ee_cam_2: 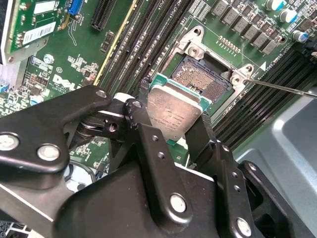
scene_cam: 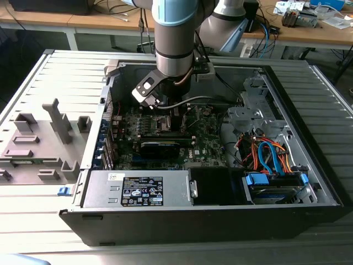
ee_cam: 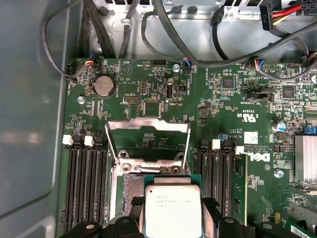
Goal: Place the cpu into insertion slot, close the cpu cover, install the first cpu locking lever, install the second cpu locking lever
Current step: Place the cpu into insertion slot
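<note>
Gripper (ee_cam_2: 172,118) fingers (ee_cam_2: 199,134) pinch cpu (ee_cam_2: 176,111) by opp. edges, over insertion slot (ee_cam_2: 200,79). Judged light, stiff, fragile; edge hold suits.

An open desktop computer case (scene_cam: 165,218) lies on its side across a grey ribbed metal table (scene_cam: 33,232). Toward the exterior view's left, a grey fixture plate (scene_cam: 38,149) with upright blocks sits on the slats, and a small blue piece (scene_cam: 64,191) lies just beside the case.
</note>
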`<state>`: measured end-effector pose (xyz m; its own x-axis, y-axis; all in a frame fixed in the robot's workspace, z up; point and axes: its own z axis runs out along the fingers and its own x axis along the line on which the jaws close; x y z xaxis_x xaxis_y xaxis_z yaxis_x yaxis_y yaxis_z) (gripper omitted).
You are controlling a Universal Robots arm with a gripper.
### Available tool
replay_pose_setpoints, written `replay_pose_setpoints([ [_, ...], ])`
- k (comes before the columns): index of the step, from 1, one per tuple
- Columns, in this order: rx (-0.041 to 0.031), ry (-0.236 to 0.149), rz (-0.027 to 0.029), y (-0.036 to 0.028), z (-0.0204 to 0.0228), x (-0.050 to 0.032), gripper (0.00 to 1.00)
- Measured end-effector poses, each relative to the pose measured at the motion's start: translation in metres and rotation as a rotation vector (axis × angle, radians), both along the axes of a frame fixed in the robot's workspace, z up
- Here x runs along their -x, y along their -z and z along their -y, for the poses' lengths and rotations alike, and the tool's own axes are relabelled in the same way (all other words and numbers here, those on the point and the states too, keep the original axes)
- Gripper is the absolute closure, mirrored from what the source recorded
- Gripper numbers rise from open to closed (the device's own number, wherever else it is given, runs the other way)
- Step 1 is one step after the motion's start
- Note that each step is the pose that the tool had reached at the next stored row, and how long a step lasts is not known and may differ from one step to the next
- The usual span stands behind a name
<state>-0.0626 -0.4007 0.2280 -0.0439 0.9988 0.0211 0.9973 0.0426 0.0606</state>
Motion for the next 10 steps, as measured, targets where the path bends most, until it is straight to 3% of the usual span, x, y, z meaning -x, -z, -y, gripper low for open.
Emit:
replay_pose_setpoints([
  [10,-0.0002,0.0,0.0001,0.0034,-0.0017,0.0008,0.45],
])
